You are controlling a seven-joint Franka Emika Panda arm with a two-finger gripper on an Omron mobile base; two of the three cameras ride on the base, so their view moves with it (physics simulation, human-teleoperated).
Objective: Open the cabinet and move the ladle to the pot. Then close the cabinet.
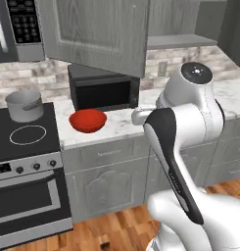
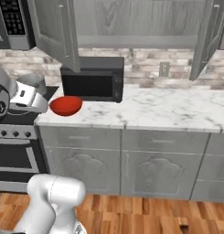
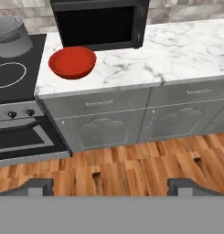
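Grey wood-grain cabinet [image 1: 102, 34], red bowl [image 1: 87, 120], silver pot [image 1: 25, 105].

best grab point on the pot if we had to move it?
Take the pot by its rim wall, coming from straight above. It stands upright and open-topped on the stove's back corner, with free room around it. Its side handle isn't clearly visible, so don't count on that.

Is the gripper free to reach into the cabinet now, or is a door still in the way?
Probably yes. Both doors of the cabinet stand swung open, and the gripper has its jaws wide and empty. It is low, pointing at the counter, so it must rise first.
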